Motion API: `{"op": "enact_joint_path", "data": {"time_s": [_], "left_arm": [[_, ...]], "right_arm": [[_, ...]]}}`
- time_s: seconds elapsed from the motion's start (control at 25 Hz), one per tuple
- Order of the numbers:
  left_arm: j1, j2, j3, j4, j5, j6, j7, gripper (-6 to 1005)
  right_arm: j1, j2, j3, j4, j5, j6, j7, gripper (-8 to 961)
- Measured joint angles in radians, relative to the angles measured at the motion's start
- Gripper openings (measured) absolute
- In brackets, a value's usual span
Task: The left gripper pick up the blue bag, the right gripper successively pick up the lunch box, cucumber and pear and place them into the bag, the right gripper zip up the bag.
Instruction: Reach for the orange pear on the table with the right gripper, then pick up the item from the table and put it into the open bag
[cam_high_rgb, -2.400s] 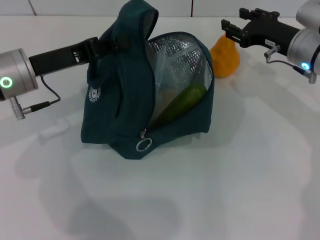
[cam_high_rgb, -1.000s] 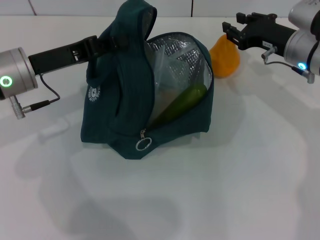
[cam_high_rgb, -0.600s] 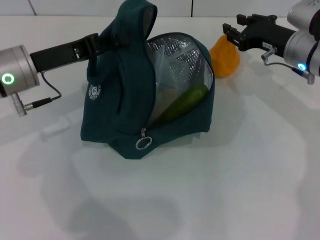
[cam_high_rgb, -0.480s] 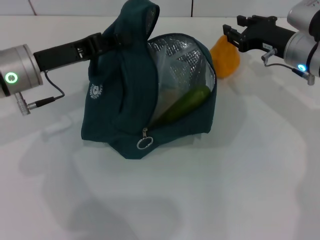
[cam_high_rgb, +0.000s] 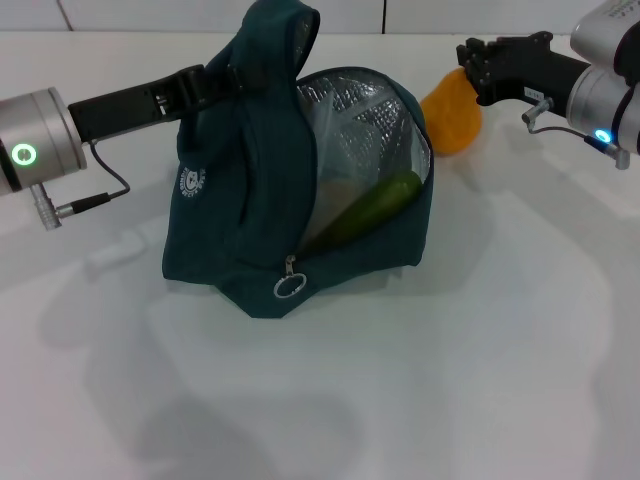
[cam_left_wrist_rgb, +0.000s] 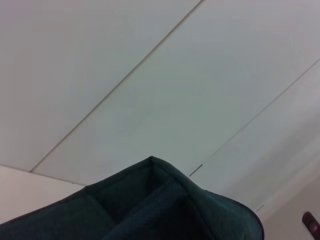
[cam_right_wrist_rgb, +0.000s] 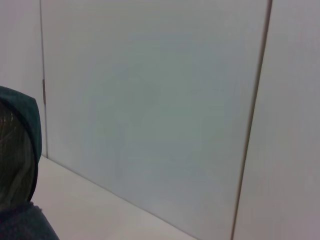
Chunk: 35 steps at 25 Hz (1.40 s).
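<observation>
Right gripper (cam_high_rgb: 468, 72) at the pear (cam_high_rgb: 452, 112), just beyond the blue bag (cam_high_rgb: 260, 200); fingers appear closed about the pear's top, though its hold is not certain; left gripper (cam_high_rgb: 215, 80) pinches the bag's raised handle; cucumber (cam_high_rgb: 375, 205) lies inside the bag's open mouth; pear judged firm, smooth, rounded, apt to slip; best taken across its broad middle.

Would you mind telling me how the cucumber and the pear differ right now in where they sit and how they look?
The cucumber lies slanted inside the open blue bag against its silver lining; the pear sits outside on the white table, behind the bag. The cucumber is long and dark green; the pear is rounded and orange-yellow. The right gripper is at the pear, not the cucumber.
</observation>
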Motion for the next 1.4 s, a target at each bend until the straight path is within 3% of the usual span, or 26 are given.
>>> {"op": "enact_joint_path", "data": {"time_s": [0.24, 0.44, 0.88, 1.4], "left_arm": [[0.000, 0.000, 0.000, -0.002, 0.000, -0.012, 0.000, 41], [0.000, 0.000, 0.000, -0.002, -0.001, -0.014, 0.001, 41], [0.012, 0.000, 0.001, 0.003, -0.025, 0.001, 0.000, 42], [0.013, -0.005, 0.005, 0.005, -0.080, 0.096, 0.001, 42]], "right_arm": [[0.000, 0.000, 0.000, -0.003, 0.000, -0.002, -0.008, 30], [-0.019, 0.000, 0.006, -0.025, 0.000, -0.015, -0.010, 30], [-0.215, -0.016, 0.010, -0.256, 0.002, -0.175, 0.060, 31], [-0.258, -0.019, 0.015, -0.334, 0.002, -0.358, 0.066, 31]]}}
